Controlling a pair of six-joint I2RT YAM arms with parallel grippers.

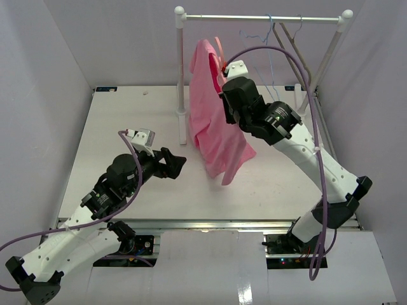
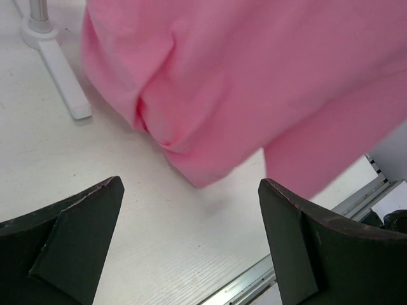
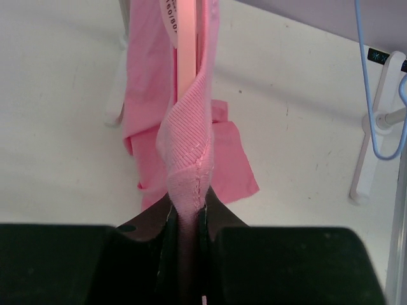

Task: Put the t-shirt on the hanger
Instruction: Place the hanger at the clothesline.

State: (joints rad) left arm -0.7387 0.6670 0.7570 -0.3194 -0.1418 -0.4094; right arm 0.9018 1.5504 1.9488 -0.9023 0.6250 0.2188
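Observation:
The pink t-shirt (image 1: 213,121) hangs from my right gripper, draped over the pink hanger (image 1: 219,46), and its hem nearly reaches the table. My right gripper (image 1: 224,75) is shut on the shirt's ribbed collar (image 3: 187,152) right beside the hanger's pink bar (image 3: 186,57). My left gripper (image 1: 179,164) is open and empty, low over the table just left of the shirt's hanging bottom (image 2: 254,95); its fingers (image 2: 76,241) stand wide apart below the cloth.
A white clothes rack (image 1: 264,18) stands at the back, its left post and foot (image 1: 182,121) just behind the shirt. A thin blue wire hanger (image 1: 270,38) and a grey hanger (image 1: 294,47) hang on the rail's right. Walls close in both sides.

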